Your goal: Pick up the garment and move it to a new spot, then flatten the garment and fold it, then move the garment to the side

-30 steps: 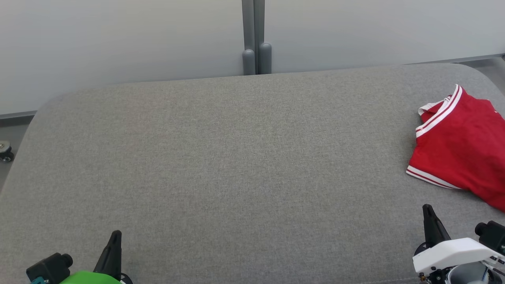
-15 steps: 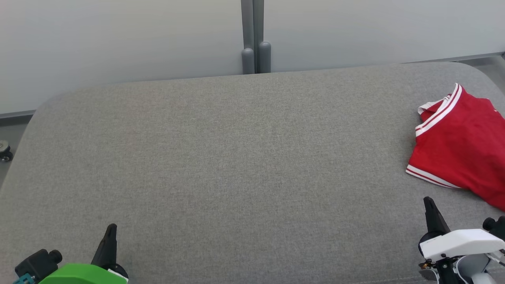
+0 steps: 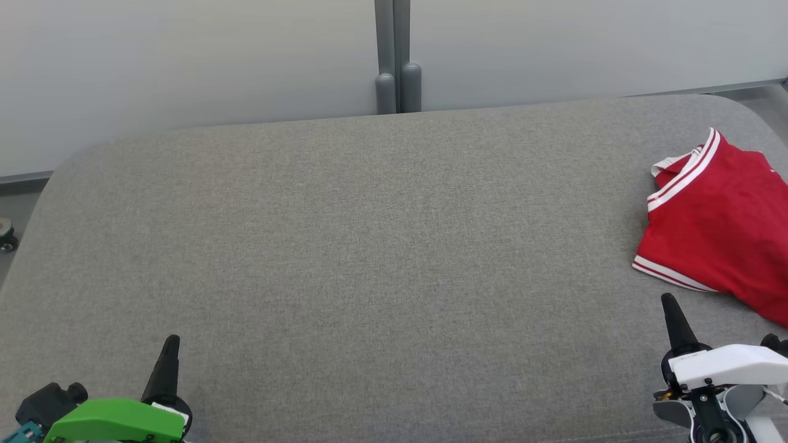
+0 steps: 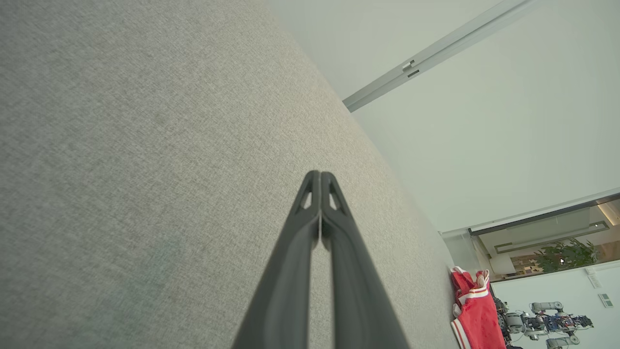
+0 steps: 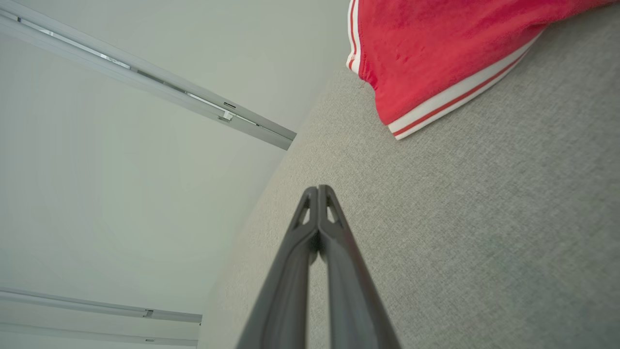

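At the far left edge of the head view, a small wheel (image 3: 6,237) sits on the floor beside the grey padded surface (image 3: 369,246) that spans most of the frame. In the lower left corner the left gripper (image 3: 172,339) points up the frame above the padding. The left wrist view shows its two dark fingers pressed tip to tip with nothing between them. At the top centre a grey post (image 3: 394,55) splits the pale wall (image 3: 184,61). The red garment (image 3: 720,234), trimmed with white stripes, lies bunched at the right edge of the frame, on the right end of the padding and partly cut off by the border. Just below it, in the lower right corner, the right gripper (image 3: 667,298) points up the frame, close to the garment's striped hem but apart from it. Its fingers are likewise closed on nothing, as the right wrist view shows.
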Controlling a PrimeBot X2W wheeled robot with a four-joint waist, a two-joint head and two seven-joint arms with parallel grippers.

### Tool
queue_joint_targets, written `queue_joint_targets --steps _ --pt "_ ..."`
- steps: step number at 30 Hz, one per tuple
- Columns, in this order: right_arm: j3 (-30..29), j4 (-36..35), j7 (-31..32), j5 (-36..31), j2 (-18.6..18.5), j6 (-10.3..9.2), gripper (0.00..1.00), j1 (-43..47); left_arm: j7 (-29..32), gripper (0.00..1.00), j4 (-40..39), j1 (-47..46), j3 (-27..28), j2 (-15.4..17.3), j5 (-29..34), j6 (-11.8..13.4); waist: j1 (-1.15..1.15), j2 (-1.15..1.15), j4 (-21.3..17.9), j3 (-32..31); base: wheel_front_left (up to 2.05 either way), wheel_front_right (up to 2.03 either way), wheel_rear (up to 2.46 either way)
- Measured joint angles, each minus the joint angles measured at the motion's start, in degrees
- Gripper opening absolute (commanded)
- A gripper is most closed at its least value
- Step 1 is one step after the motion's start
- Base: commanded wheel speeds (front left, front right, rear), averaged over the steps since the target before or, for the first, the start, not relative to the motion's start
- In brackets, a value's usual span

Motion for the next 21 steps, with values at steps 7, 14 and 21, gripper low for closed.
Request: queue_joint_targets --steps 7,14,21 --pt "-0.96 0.58 1.19 5.45 0.35 0.82 0.0 -1.19 1.46 0.0 0.65 -1.09 1.43 -0.53 -4.3 -0.91 0.0 0.0 -0.07 0.09 0.0 0.0 0.0" --pt "-1.94 1.02 2.56 11.2 0.53 1.8 0.0 -2.42 2.43 0.0 1.12 -2.04 2.74 -1.59 -9.23 -1.63 0.0 0.0 -0.14 0.19 0.0 0.0 0.0" --pt "-2.9 1.55 3.76 16.66 0.87 2.94 0.0 -3.56 3.74 0.0 1.94 -3.2 3.96 -2.21 -13.78 -2.5 0.0 0.0 -0.21 0.29 0.0 0.0 0.0"
